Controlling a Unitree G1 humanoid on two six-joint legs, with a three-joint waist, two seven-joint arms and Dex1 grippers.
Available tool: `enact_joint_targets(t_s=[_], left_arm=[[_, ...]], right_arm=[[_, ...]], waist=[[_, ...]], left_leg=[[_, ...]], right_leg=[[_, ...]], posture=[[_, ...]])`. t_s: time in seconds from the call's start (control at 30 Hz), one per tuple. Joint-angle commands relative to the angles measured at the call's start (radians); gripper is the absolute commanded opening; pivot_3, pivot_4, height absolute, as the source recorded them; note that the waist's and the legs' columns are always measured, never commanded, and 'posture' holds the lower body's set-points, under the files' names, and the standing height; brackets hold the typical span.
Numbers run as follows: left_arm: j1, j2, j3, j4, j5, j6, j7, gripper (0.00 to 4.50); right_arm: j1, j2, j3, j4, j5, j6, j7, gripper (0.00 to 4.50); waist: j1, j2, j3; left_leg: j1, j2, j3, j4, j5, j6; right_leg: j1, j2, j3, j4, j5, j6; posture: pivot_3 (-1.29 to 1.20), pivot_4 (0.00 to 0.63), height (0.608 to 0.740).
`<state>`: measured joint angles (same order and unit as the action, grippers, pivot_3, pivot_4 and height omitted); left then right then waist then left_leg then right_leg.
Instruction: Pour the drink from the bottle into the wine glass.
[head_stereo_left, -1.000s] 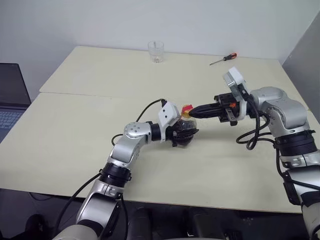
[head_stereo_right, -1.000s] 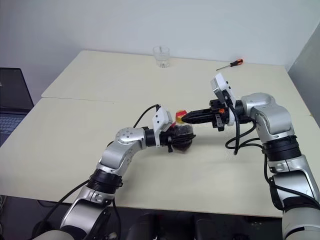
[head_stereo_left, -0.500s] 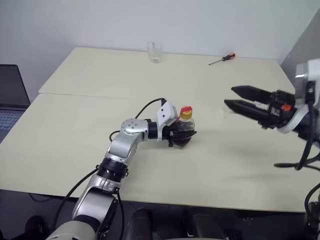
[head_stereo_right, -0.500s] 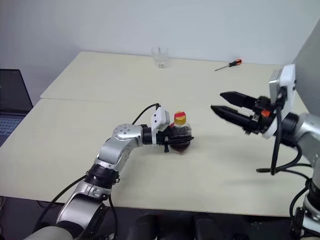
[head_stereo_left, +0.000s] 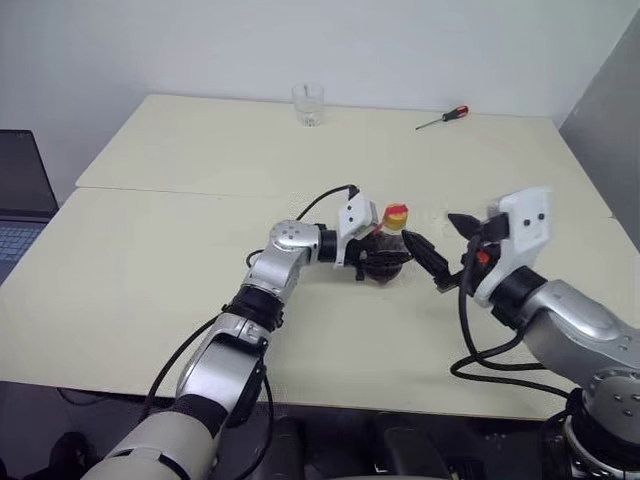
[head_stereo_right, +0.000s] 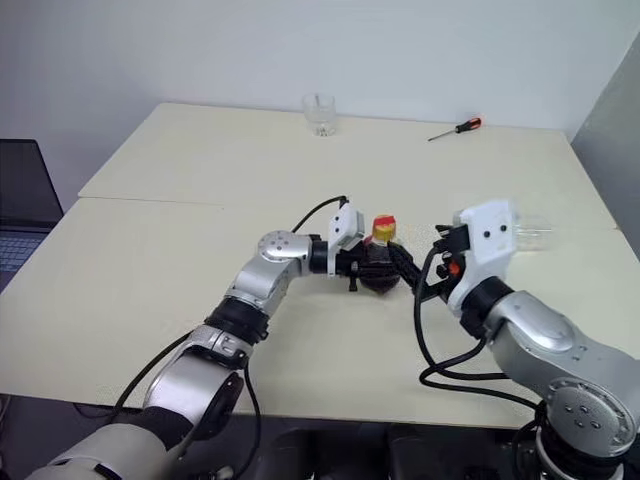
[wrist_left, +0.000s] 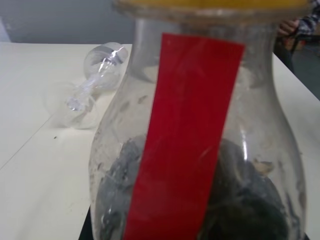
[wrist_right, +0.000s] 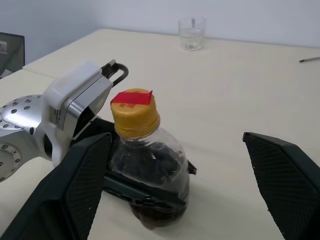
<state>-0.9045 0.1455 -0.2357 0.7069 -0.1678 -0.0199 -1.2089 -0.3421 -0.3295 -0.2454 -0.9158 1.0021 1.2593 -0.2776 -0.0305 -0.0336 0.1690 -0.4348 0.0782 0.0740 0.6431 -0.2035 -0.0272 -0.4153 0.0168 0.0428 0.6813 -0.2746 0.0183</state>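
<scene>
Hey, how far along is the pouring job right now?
Done: the left gripper is shut on the bottle, upright above the table. In hand: the open right gripper sits beside the yellow cap, which is still on. Left: uncapping and pouring; the drink is all in the bottle, and the wine glass appears to lie on its side.

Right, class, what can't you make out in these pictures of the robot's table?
Wine glass: head views, mostly behind the white camera housing on the right wrist.
Drink level: left wrist view, the red label on the bottle covers part of it.
Tumbler: head views, far table edge, too small to show any contents.
</scene>
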Motion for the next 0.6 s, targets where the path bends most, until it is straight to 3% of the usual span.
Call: enact_joint_targets(t_s=[0.03,0.6], left_arm=[[-0.047,-0.019,0.006,0.022,0.007,-0.05,-0.023,1.42],[-0.077,-0.035,0.02,0.092,0.049,-0.1,-0.043,1.42]], right_arm=[[-0.019,0.057,0.01,-0.061,0.009,-0.03,-0.101,4.5],[-0.038,0.162,0.121,0.0,-0.069,-0.074,-0.211,4.5]], waist=[[0.0,0.0,0.0],[-0.001,0.0,0.0]], left_leg=[[0.0,0.0,0.0,0.0,0.0,0.0],[-0.001,0.0,-0.004,0.0,0.0,0.0]], right_leg=[[0.0,0.0,0.0,0.0,0.0,0.0],[0.0,0.0,-0.001,0.0,0.0,0.0]], posture=[[0.0,0.15,0.74],[0.0,0.15,0.74]])
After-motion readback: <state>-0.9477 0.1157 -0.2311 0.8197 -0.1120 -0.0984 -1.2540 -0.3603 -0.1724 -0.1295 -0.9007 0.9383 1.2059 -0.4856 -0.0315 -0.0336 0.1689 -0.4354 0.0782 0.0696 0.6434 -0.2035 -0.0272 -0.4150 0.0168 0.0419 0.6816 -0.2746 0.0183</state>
